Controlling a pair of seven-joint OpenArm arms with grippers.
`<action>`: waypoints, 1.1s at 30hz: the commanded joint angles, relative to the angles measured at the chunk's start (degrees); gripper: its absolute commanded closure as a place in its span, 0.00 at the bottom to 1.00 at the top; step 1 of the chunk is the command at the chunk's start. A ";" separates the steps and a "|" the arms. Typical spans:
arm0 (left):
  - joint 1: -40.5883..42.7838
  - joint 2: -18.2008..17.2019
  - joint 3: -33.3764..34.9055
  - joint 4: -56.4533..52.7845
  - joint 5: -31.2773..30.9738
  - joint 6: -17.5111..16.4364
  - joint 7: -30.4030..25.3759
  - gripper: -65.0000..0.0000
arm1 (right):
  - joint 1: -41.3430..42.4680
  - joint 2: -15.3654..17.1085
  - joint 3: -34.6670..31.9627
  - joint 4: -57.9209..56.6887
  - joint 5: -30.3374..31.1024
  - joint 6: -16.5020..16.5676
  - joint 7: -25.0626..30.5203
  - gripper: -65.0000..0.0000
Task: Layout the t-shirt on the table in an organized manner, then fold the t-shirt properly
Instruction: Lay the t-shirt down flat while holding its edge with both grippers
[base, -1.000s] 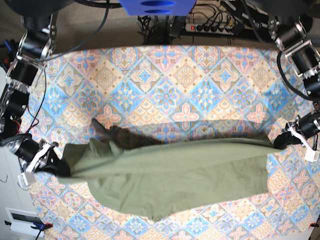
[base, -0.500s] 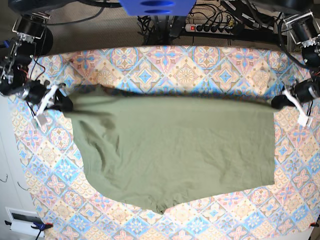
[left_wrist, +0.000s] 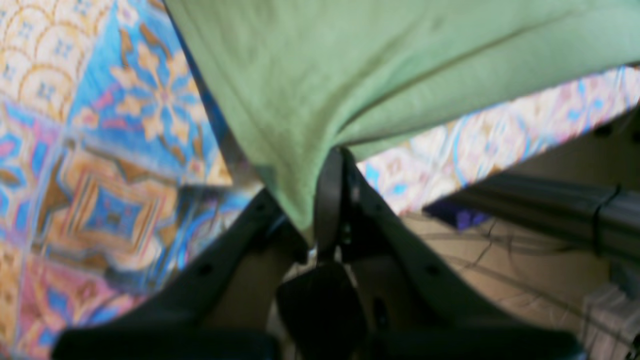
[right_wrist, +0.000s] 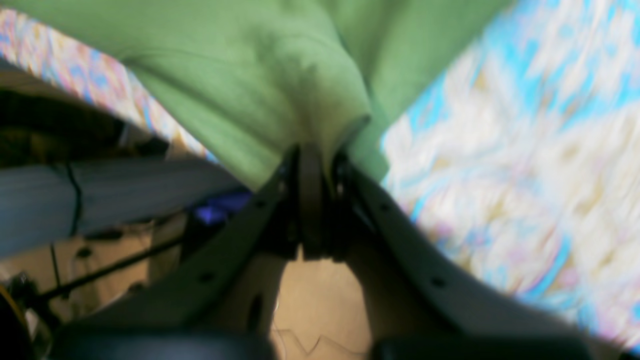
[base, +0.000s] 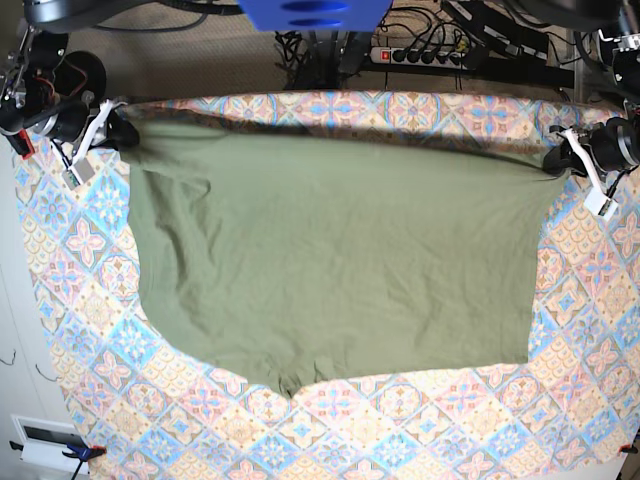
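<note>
Both arms dragged the t-shirt (base: 330, 260) toward the table's (base: 90, 330) far edge, so it lay spread nearly flat; left gripper (base: 556, 157) and right gripper (base: 118, 128) stayed clamped on its far corners.

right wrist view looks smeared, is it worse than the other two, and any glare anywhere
Right wrist view: yes, the table is streaked to a pale smear, though the t-shirt and right gripper read fine. Left wrist view: softer blur; tile pattern still legible. Base view: sharpest, evenly lit, no glare; corners bend slightly.
</note>
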 joint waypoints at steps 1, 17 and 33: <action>0.23 -2.37 -0.71 0.62 -0.38 -0.04 -0.80 1.00 | -0.56 1.35 0.63 1.09 0.76 0.17 0.79 0.99; 1.02 2.90 -7.04 0.71 1.38 -0.22 -0.45 1.00 | -4.69 1.52 3.62 2.67 9.64 0.17 0.79 0.99; -1.26 12.14 -9.59 0.53 -0.38 0.05 -0.80 1.00 | 1.38 1.26 5.03 1.00 5.77 0.17 0.79 0.99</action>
